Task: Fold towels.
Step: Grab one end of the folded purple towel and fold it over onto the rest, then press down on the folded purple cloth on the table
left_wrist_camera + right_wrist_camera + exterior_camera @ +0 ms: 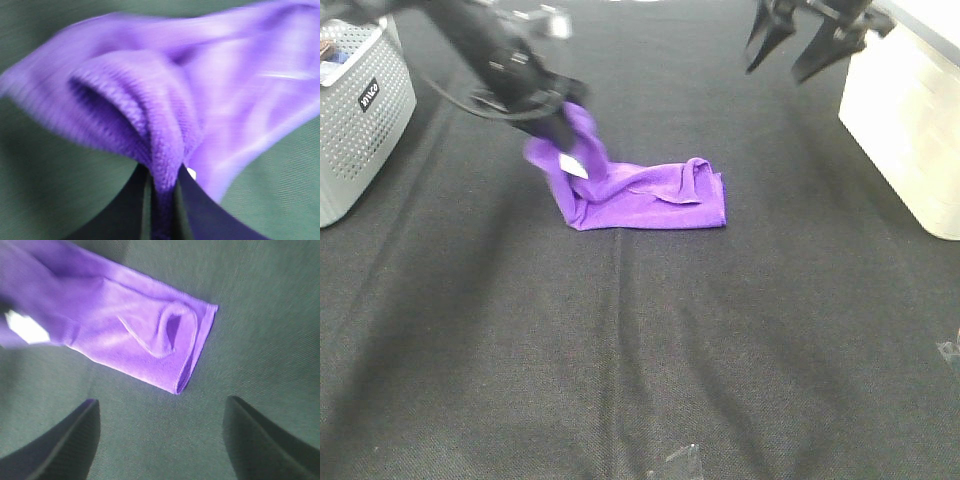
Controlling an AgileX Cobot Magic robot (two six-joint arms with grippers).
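Observation:
The purple towel lies bunched on the black table cloth, its left end lifted. A small white tag shows on the lifted part. My left gripper is shut on that lifted end; the left wrist view shows the towel pinched between the dark fingers. My right gripper is open and empty, raised above the table at the far right, apart from the towel. In the right wrist view the towel lies beyond the spread fingertips, with the tag at its left end.
A grey perforated basket stands at the left edge. A white bin stands at the right edge. The black cloth covers the whole table.

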